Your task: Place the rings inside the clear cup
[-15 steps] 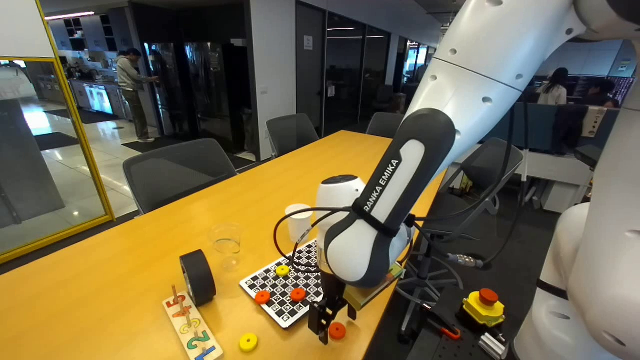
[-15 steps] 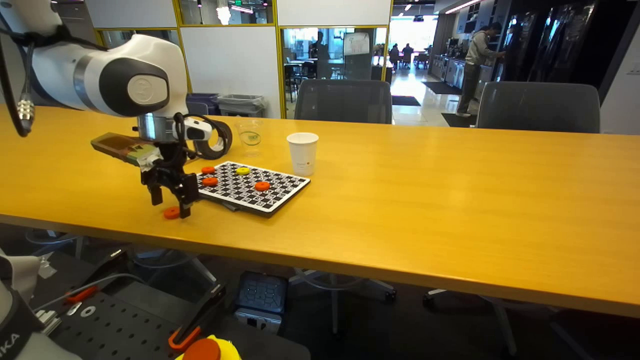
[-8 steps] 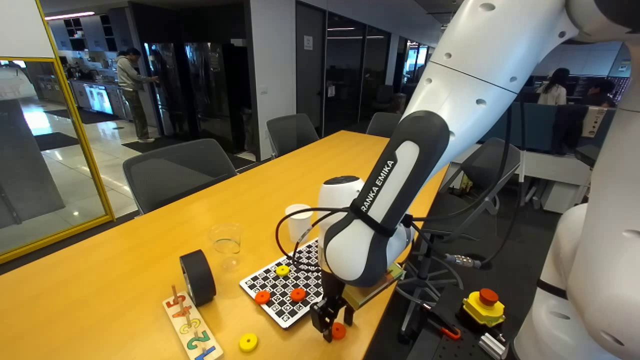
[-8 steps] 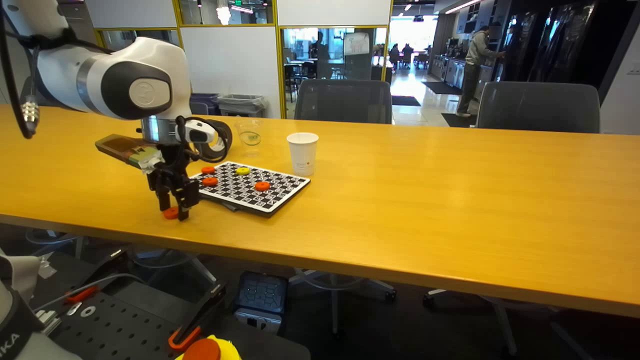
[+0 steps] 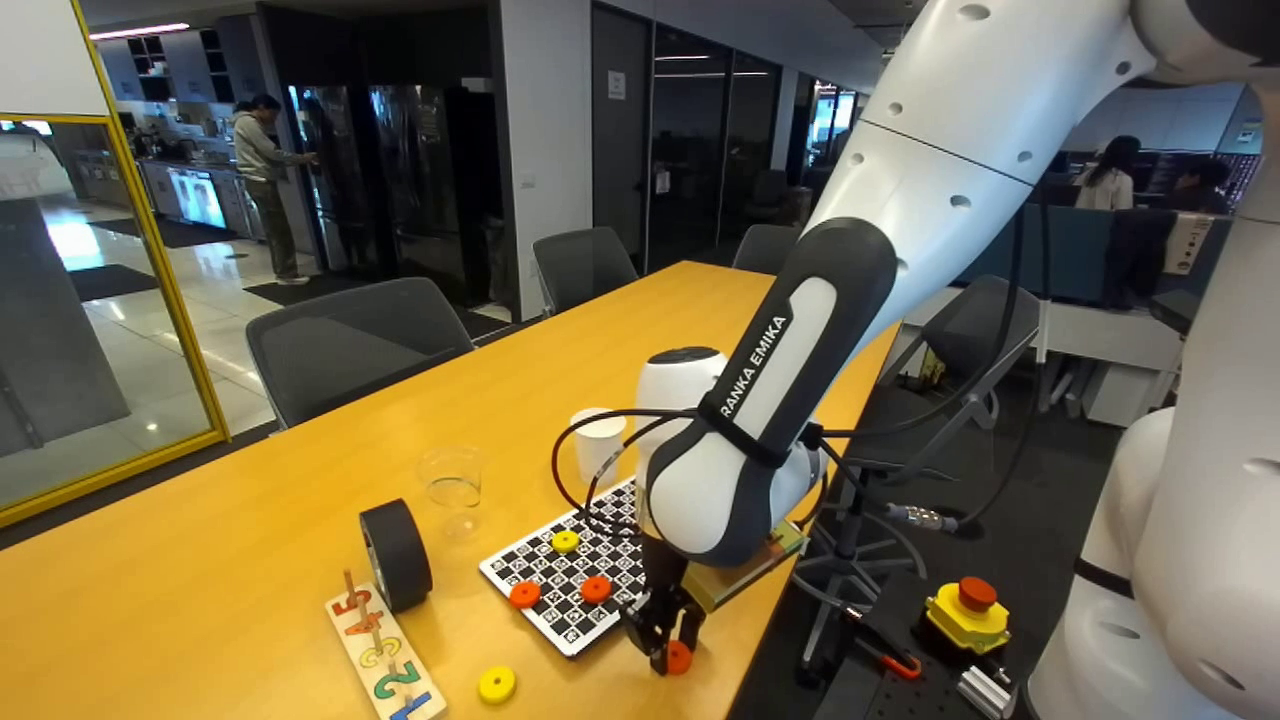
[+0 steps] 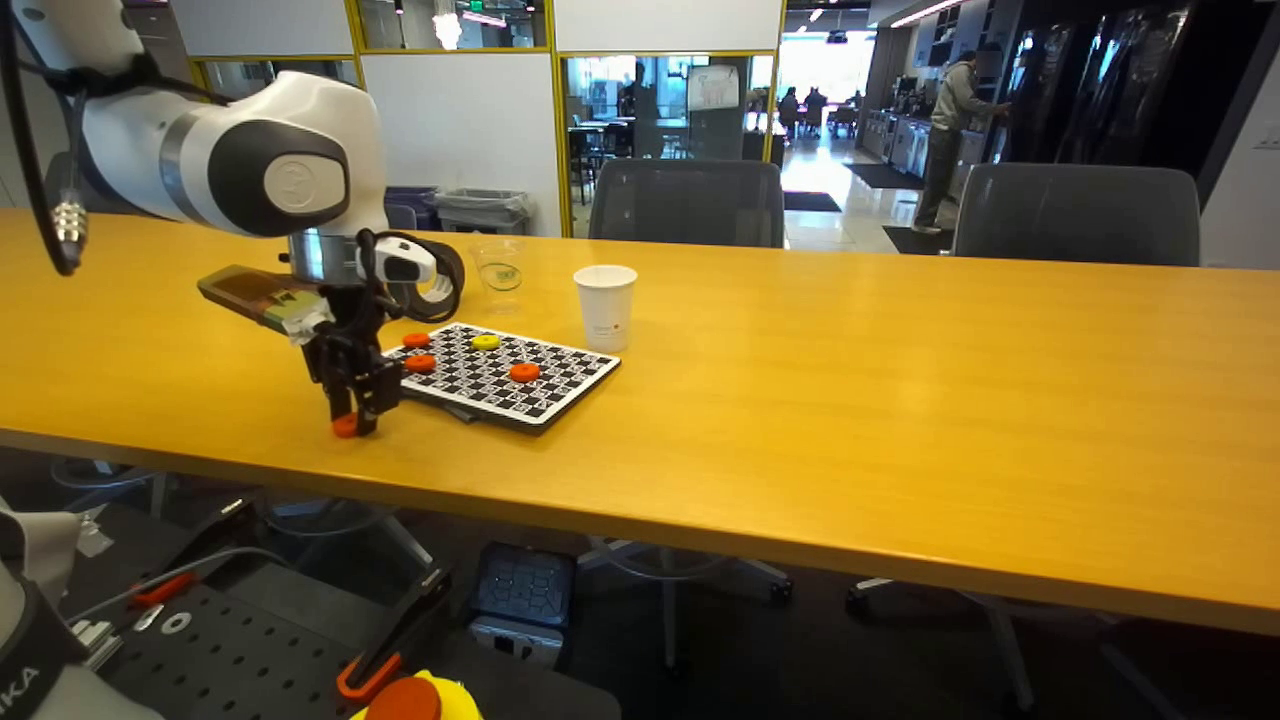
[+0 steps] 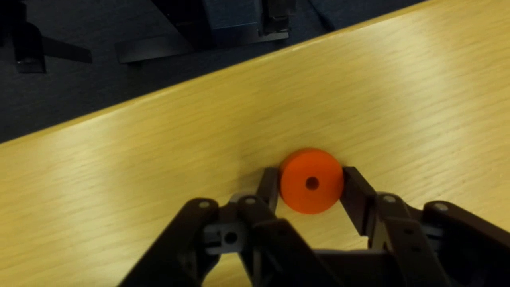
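Gripper (image 7: 311,179) pinches an orange ring (image 7: 312,199), jaws in to its width, touching both sides — hard to tell if it's off the table (image 6: 850,420). In an exterior view that's at left, by the near edge; four more rings (image 6: 525,372) lie on the board (image 6: 480,375). Clear cup (image 6: 500,278) stands upright beyond the board — left of white cup (image 6: 606,308).

Wrist view: soft tabletop (image 7: 406,79) glare, dim floor (image 7: 91,91).

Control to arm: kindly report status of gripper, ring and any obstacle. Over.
Gripper closed on one orange ring, lift unclear. Clear cup upright, no ring seen inside. Checkerboard between ring and cup: low, likely easy to pass over.
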Robot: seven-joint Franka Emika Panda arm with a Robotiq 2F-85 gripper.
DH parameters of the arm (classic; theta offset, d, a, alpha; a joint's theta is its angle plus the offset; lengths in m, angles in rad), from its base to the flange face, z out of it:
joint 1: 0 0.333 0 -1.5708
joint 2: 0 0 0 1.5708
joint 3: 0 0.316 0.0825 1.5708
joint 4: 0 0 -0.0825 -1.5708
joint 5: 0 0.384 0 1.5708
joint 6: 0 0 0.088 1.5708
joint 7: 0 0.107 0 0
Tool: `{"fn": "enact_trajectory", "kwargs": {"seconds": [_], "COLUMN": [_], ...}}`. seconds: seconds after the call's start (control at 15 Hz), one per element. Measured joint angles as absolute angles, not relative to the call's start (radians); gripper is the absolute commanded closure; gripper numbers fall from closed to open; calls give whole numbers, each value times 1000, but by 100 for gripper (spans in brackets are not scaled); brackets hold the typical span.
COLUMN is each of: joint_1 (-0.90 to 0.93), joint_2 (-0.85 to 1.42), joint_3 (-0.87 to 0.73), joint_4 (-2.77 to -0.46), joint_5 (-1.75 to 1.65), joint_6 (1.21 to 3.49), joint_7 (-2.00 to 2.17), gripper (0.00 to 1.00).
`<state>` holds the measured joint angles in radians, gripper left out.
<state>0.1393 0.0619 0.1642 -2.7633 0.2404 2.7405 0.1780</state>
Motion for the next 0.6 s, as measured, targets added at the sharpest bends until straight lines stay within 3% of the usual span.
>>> {"fn": "enact_trajectory", "kwargs": {"seconds": [0.6], "joint_1": [139], "joint_2": [-149], "joint_3": [156], "joint_4": [-2737], "joint_5": [-90], "joint_6": [2617], "joint_7": [420], "gripper": [77]}}
